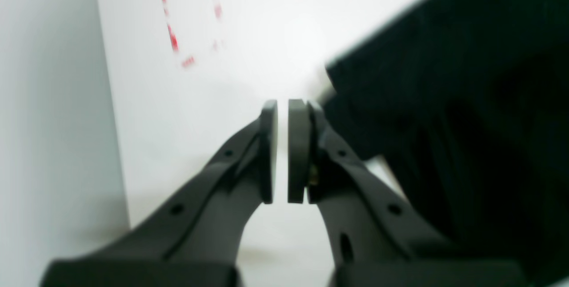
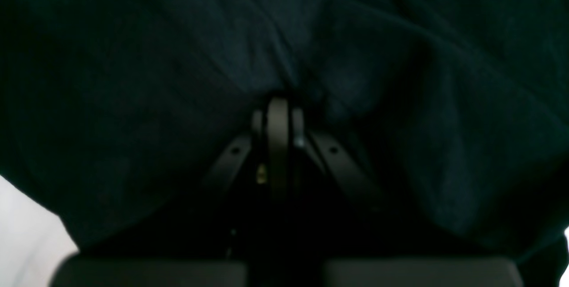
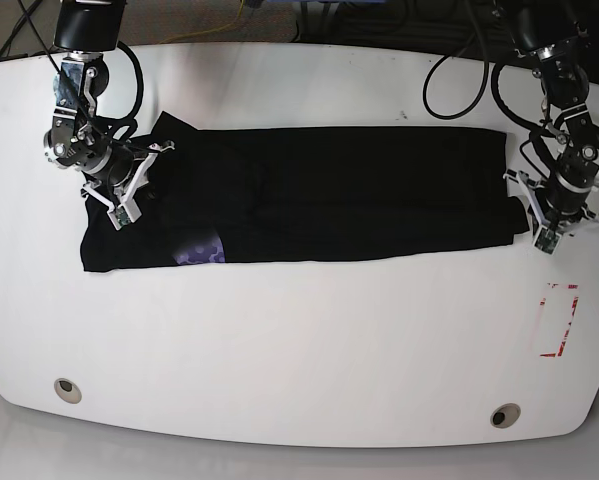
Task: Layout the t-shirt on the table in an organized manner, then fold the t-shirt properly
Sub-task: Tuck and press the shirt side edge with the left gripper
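Here, at nine o'clock in the base view, the right hand (image 3: pixel 154 165) sits at the shirt's (image 3: pixel 329 195) left end, over bunched black cloth. In the right wrist view this hand (image 2: pixel 278 113) has its pads pressed tight together, with dark cloth puckering right at their tips, so it looks clenched on the shirt (image 2: pixel 400 78).

The shirt lies as a long black band across the upper middle of the white table (image 3: pixel 299 350), with a purple patch (image 3: pixel 199 254) showing at its lower left edge.

At three o'clock, the left hand (image 3: pixel 527 205) is moving well above the table, just beside the shirt's right end. In the left wrist view this hand (image 1: pixel 282 113) holds nothing: its pads stand nearly together with a thin gap between them, the shirt's edge (image 1: pixel 444 91) just to their right.

At about four o'clock lies a red outline mark (image 3: pixel 559 320), and two round metal inserts (image 3: pixel 67 388) (image 3: pixel 504 414) sit near the table's front edge.
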### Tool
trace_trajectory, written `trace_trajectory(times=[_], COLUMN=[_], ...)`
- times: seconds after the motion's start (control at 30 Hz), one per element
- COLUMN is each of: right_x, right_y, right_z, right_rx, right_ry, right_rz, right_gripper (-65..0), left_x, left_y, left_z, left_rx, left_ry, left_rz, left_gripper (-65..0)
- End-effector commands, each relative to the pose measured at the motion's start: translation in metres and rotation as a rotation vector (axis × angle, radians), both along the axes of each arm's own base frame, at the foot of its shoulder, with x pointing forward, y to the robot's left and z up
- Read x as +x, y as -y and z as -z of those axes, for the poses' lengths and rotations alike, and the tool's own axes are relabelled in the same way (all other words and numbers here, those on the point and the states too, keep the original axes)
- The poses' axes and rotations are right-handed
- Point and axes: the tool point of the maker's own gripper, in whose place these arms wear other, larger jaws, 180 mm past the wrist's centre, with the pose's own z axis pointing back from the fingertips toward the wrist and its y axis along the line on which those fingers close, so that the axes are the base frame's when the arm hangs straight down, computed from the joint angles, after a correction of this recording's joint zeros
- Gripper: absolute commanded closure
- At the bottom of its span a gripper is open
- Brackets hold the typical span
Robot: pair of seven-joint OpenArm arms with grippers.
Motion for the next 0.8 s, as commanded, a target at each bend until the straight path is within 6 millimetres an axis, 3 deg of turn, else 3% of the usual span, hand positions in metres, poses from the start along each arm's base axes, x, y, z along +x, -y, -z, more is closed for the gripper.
trace_trajectory(times=[0.0,0.37,0.53,0.77], right_x=[-0.013,-0.016,-0.016,-0.016], right_y=[0.002,-0.006,-0.007,-0.007], right_z=[0.012,0.016,0.016,0.016], right_rx=[-0.045,-0.032,-0.029,-0.029], right_ry=[-0.071,-0.080,-0.078,-0.078], right_rz=[-0.022,-0.023,-0.023,-0.023], right_gripper=[0.0,0.0,0.0,0.0], left_x=[0.018,0.049,0.055,0.055], left_y=[-0.009,-0.030,-0.017,-0.006], left_z=[-0.017,0.012,0.030,0.035], left_rx=[-0.003,-0.100,-0.146,-0.147], left_ry=[0.055,-0.015,-0.033,-0.046], left_rz=[-0.010,-0.061,-0.025,0.005], left_gripper=[-2.9,-2.9,-2.9,-2.9])
